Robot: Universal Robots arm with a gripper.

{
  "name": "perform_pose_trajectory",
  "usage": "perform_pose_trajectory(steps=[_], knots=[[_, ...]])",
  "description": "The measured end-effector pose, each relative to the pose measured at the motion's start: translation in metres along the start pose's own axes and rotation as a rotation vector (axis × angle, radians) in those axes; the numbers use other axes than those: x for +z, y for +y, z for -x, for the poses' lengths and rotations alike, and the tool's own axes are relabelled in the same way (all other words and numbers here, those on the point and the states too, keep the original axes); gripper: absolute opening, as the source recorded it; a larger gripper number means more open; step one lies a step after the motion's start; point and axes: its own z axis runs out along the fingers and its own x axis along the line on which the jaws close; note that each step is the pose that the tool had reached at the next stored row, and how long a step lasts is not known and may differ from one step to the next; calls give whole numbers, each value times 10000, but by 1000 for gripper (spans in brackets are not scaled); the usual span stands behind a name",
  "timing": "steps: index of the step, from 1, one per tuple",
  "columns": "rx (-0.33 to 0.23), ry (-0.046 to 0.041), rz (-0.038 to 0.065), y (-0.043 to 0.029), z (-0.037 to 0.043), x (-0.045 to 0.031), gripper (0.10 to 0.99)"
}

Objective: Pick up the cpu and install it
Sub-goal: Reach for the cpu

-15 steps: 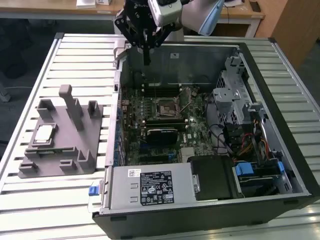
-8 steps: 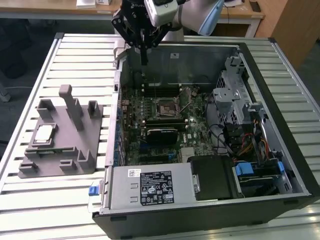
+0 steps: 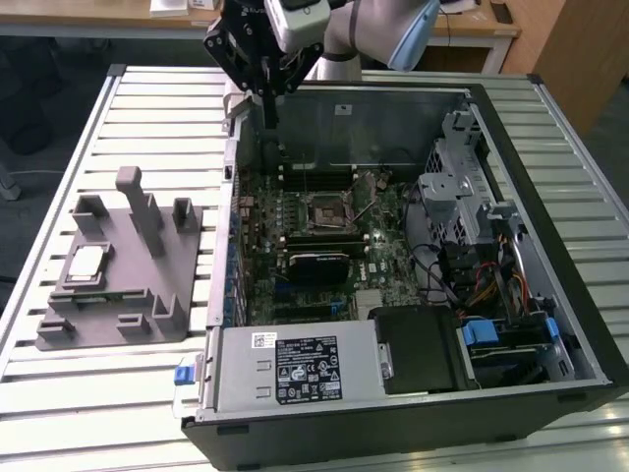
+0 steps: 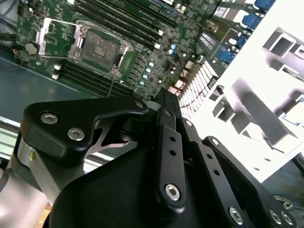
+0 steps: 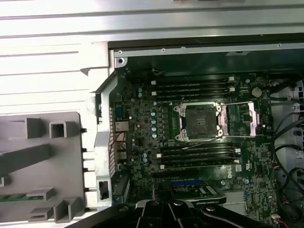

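cpu (image 3: 86, 264), flat silver square, on grey pegged holder (image 3: 172, 261)

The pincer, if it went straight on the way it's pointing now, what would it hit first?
Probably the circuit board inside the computer case, near the wall on the exterior view's left. The pincer points downward there, but depth is unclear; it might catch that wall's rim.
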Motion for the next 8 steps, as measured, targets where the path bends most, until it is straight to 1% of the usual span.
perform_pose_trajectory(steps=[8], knots=[[1,0,1,-16,-205,-2,114]])
